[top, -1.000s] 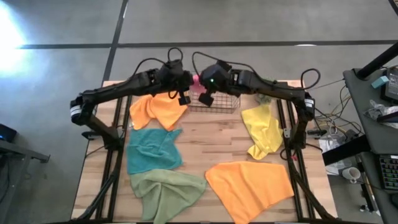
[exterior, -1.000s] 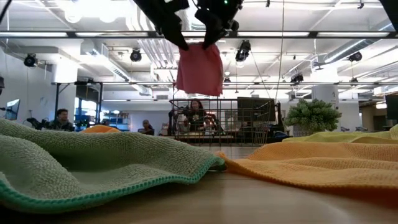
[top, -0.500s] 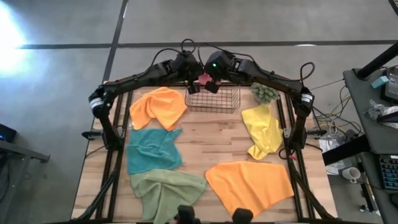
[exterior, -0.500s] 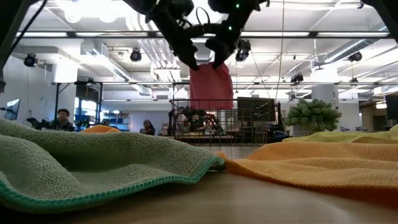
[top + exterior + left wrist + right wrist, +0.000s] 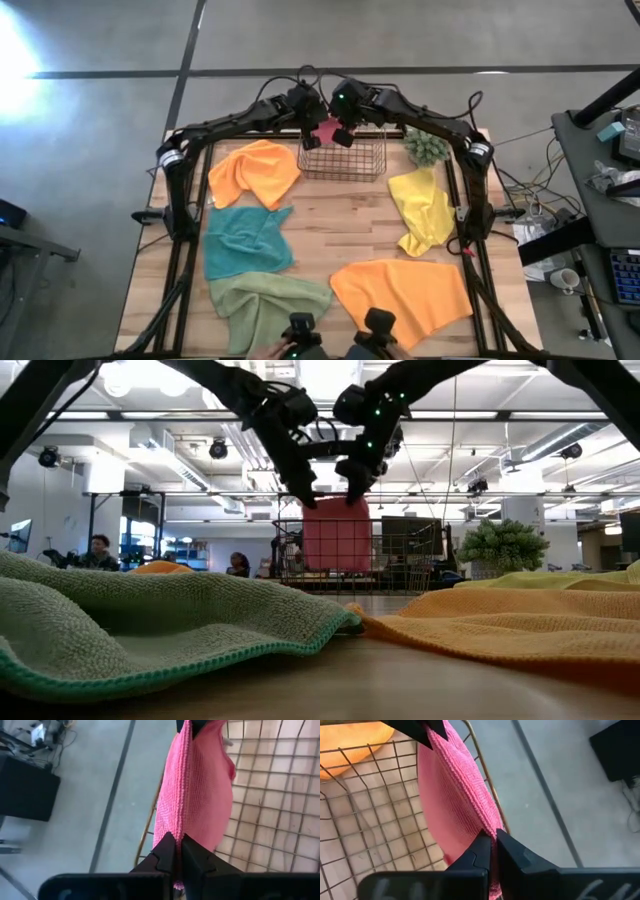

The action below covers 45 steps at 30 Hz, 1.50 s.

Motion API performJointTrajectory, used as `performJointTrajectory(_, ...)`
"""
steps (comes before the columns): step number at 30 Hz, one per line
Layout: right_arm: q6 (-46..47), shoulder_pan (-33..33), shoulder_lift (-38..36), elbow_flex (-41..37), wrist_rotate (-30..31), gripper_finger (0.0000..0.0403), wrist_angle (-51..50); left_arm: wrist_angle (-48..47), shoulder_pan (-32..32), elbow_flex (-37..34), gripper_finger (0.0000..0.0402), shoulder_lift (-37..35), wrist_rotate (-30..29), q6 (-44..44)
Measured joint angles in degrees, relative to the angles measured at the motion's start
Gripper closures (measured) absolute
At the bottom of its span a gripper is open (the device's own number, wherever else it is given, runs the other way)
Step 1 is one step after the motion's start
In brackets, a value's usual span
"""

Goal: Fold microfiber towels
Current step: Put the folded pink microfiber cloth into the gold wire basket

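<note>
The left gripper (image 5: pixel 175 851) and the right gripper (image 5: pixel 489 848) each clench a top corner of the folded pink microfiber towel (image 5: pixel 337 535), which hangs over the copper wire basket (image 5: pixel 350 165).

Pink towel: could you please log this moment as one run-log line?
left gripper: shut on pink towel | right gripper: shut on pink towel | towel: hanging over wire basket
</note>
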Motion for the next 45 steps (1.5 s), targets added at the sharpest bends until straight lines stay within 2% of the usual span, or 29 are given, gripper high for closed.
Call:
performJointTrajectory(8,0.47,-0.92,1.95,0.02,-2.00,0.0394,-0.19,-0.01,0.66,-0.17,0.0401,1.38,1.61,-0.10)
performJointTrajectory(16,4.93,-1.07,3.89,0.00,-11.30,0.0394,-5.17,-6.41,0.76,-0.48,0.0401,1.88,9.83,-0.52)
performJointTrajectory(19,5.52,-0.79,3.83,-0.31,-12.17,0.0394,-5.80,-7.32,0.72,-1.35,0.0401,1.88,12.63,-1.70)
performJointTrajectory(24,5.03,-1.25,3.56,0.02,-11.55,0.0394,-5.74,-6.20,0.70,-1.89,0.0401,1.82,12.26,-1.81)
performJointTrajectory(28,3.80,-1.89,3.36,1.09,-5.09,0.0394,-3.58,-0.37,0.87,-1.92,0.0401,1.82,6.66,-0.14)
performJointTrajectory(31,3.60,-2.25,3.38,2.04,-4.26,0.0394,-3.46,0.50,1.27,-1.54,0.0401,1.82,5.63,0.09)
performJointTrajectory(34,3.08,-2.29,3.45,1.44,-6.31,0.0394,-3.65,0.17,1.27,-1.94,0.0401,1.80,6.12,0.16)
performJointTrajectory(39,4.40,-2.19,6.03,0.18,-12.46,0.0394,-8.92,0.15,1.24,-5.45,0.0401,2.40,12.84,-0.46)
performJointTrajectory(45,3.82,-1.86,6.77,0.15,-14.21,0.0394,-8.76,1.35,1.03,-7.85,0.0401,2.36,13.08,-0.64)
